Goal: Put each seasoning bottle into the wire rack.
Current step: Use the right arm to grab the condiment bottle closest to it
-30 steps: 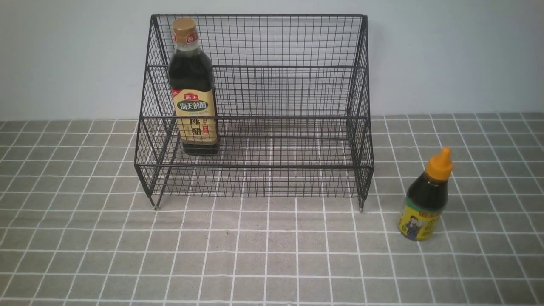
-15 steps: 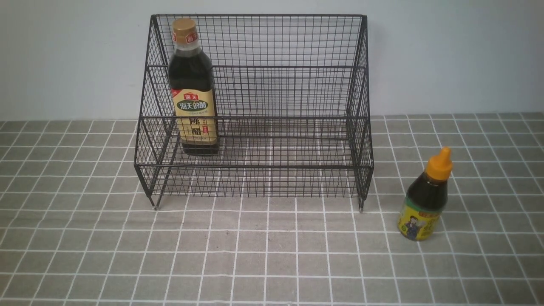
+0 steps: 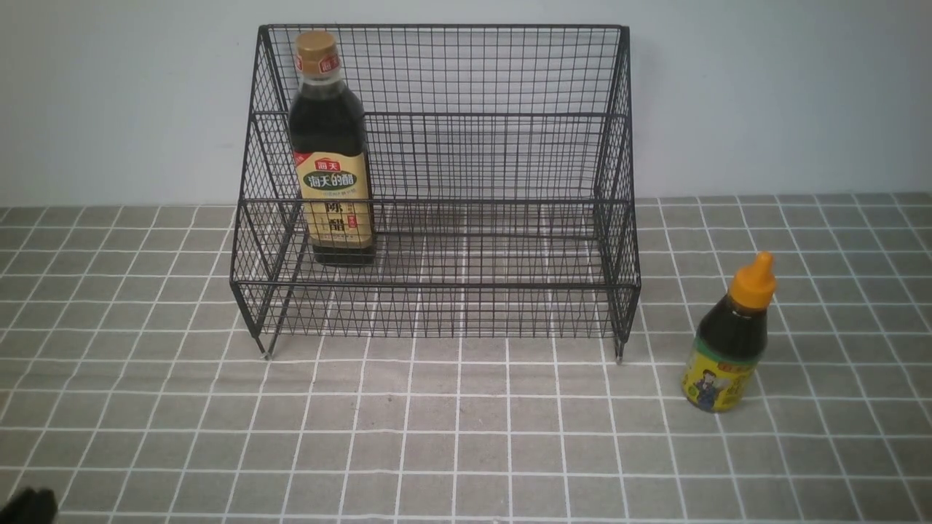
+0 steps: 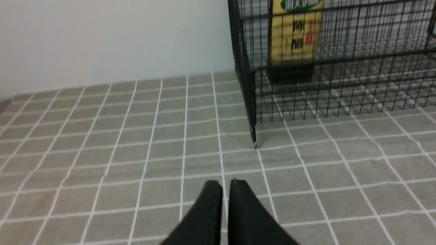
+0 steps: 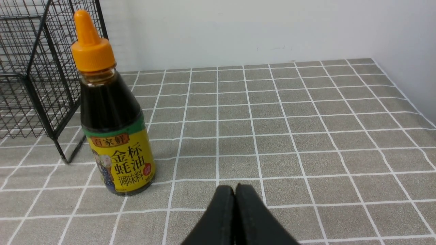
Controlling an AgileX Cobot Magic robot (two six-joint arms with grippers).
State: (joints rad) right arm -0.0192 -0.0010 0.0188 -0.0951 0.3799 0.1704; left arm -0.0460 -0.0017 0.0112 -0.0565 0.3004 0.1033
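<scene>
From the front, the wire rack (image 3: pixel 437 291) stands at the far wall, with the tall bottle (image 3: pixel 331 167) upright at the left end of its lower tier. The short bottle (image 3: pixel 728 349) stands upright on the tablecloth (image 3: pixel 437 437), outside the rack and just right of its near right leg. A dark blur (image 3: pixel 29 504) at the near left corner I cannot identify.

The left wrist view shows the left gripper (image 4: pixel 226 185) pinched nearly closed, holding nothing, facing the rack's left leg.

The right wrist view adds what matters. The right gripper (image 5: pixel 235 189), fully closed and empty, has the short bottle just ahead, offset toward the rack. That arm is clearly nearer, and I'd guess its fingers must spread first.
</scene>
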